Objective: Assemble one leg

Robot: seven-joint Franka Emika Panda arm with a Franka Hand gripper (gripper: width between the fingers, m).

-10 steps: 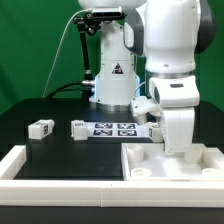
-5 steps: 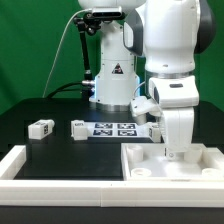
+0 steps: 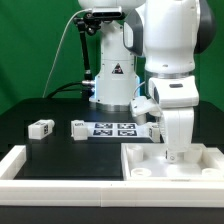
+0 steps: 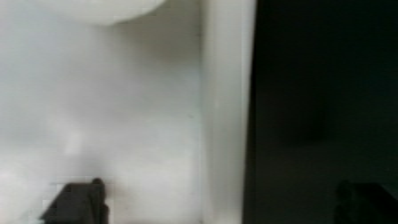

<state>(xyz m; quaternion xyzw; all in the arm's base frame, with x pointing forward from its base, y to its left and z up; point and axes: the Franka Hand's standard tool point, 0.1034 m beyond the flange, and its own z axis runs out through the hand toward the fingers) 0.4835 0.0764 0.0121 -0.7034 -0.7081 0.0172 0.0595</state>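
Note:
Two legs lie on the black table at the exterior view's left: one leg and a second leg, both small white blocks with tags. A third white block sits by the arm, partly hidden. My gripper is low over the far edge of the large white square part at the exterior view's right, its tips showing above that part's floor. In the wrist view the gripper is open, with dark fingertips wide apart. White surface and dark table show between them, and no leg.
The marker board lies flat between the legs and the arm. A white raised border runs along the front left of the table. The robot base stands behind the marker board.

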